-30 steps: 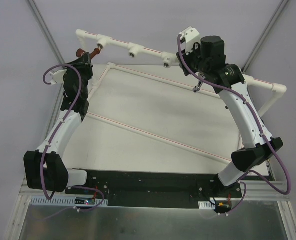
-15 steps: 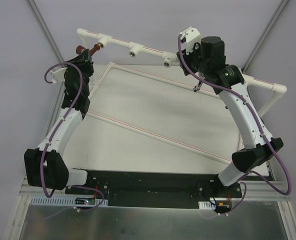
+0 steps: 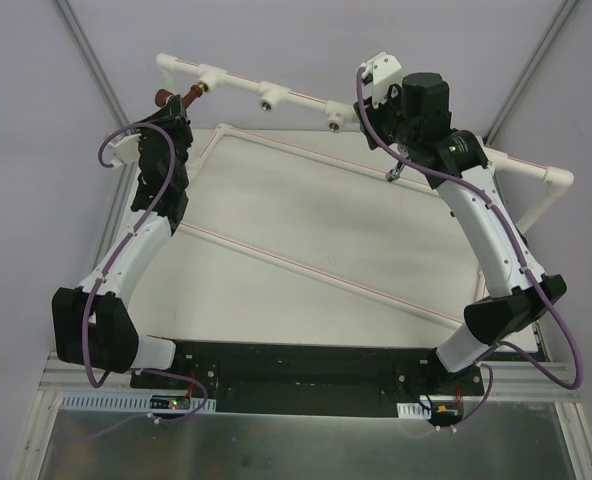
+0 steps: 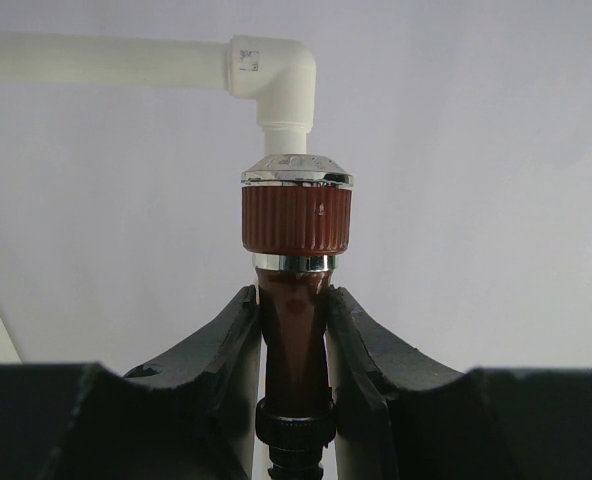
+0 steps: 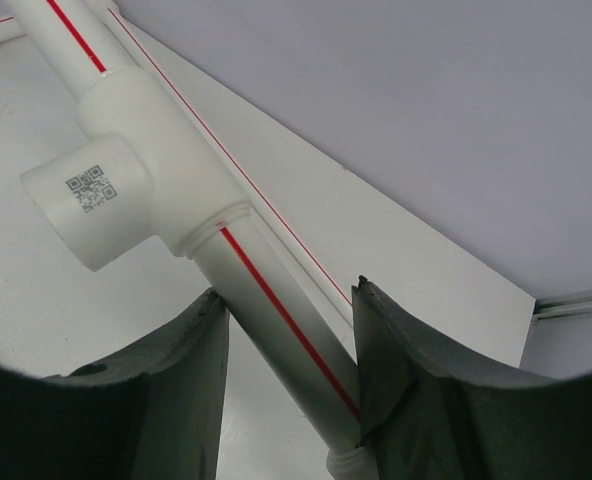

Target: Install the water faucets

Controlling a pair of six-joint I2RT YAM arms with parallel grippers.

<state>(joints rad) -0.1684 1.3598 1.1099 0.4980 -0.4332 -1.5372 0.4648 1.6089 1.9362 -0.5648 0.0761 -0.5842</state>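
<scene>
The reddish-brown faucet [image 4: 296, 215] has a ribbed knob and a chrome cap. My left gripper [image 4: 293, 292] is shut on its body, with the knob sticking out past the fingertips. In the top view the left gripper [image 3: 179, 110] holds this faucet [image 3: 161, 97] just left of the leftmost white tee [image 3: 198, 95]. My right gripper [image 5: 288, 290] is shut on the white red-striped pipe [image 5: 276, 310], just past a tee [image 5: 96, 200] with a QR label. A small silver-grey faucet [image 3: 395, 173] shows below the right wrist [image 3: 376, 105]; its mounting is hidden.
The white pipe frame [image 3: 296, 100] runs along the back with two more brass-ringed tees [image 3: 266, 100] [image 3: 334, 122]. A white elbow [image 4: 276, 72] stands behind the held faucet. Lower pipes [image 3: 306, 270] cross the white tabletop. Grey tent poles [image 3: 91, 60] rise at both back corners.
My left gripper has shifted slightly farther back with the reddish-brown faucet, closer to the leftmost tee. The right arm has not moved.
</scene>
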